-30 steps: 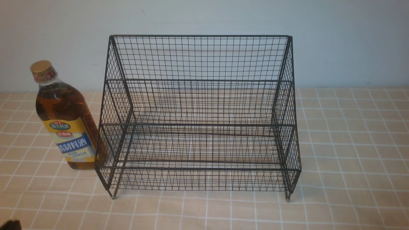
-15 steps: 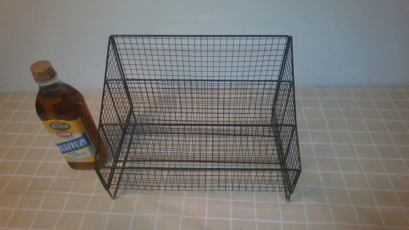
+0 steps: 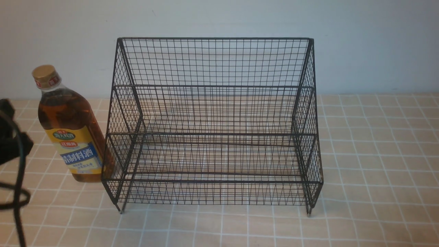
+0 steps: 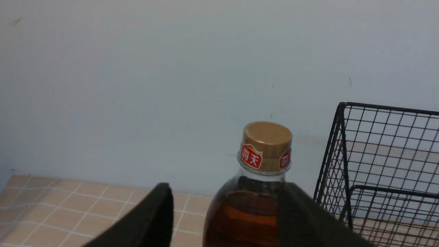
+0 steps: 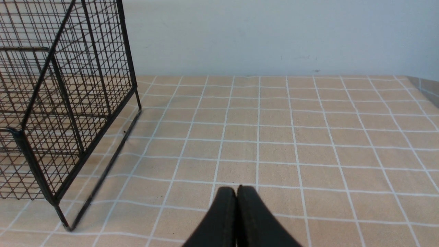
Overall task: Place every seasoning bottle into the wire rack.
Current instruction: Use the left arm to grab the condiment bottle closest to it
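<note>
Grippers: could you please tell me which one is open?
The left gripper: its jaws stand apart before the seasoning bottle, while the right gripper has its jaws pressed together.

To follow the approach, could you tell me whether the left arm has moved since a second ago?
Yes: the left arm has come up into the front view, now just left of the unmoved seasoning bottle.
</note>
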You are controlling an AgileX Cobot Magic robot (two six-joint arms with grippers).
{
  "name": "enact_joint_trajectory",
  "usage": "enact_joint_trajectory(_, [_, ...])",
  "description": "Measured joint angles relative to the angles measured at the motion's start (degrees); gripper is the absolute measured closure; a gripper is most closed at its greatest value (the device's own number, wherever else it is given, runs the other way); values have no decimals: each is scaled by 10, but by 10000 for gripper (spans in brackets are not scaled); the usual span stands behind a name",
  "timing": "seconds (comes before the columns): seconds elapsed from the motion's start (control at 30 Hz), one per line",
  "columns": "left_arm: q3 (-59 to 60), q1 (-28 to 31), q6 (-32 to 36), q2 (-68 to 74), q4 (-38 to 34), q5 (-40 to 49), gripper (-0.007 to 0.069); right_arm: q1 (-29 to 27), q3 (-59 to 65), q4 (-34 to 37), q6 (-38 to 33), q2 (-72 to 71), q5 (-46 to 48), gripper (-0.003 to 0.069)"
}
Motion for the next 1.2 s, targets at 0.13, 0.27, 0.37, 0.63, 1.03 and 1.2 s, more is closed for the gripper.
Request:
enact_joint_trajectory(0.13, [-48,0,-2,82,5,0,85,0,0,0,4,0,0,673])
enact_joint_trajectory(0.27, [-80,0,-4,138,28,-2,53,0,0,0,4,0,0,673])
enact_joint_trajectory(0.37, [-100,0,-4,181,44,-20,50,0,0,0,4,0,0,673])
enact_joint_trajectory(0.63, [-143,0,-11,292,54,-95,57,0,0,0,4,0,0,673])
enact_joint_trajectory(1.03, [-153,-1,-60,284,79,-62,316,0,0,0,4,0,0,673])
enact_joint_trajectory(1.2, [-177,0,-47,215,77,76,317,0,0,0,4,0,0,673])
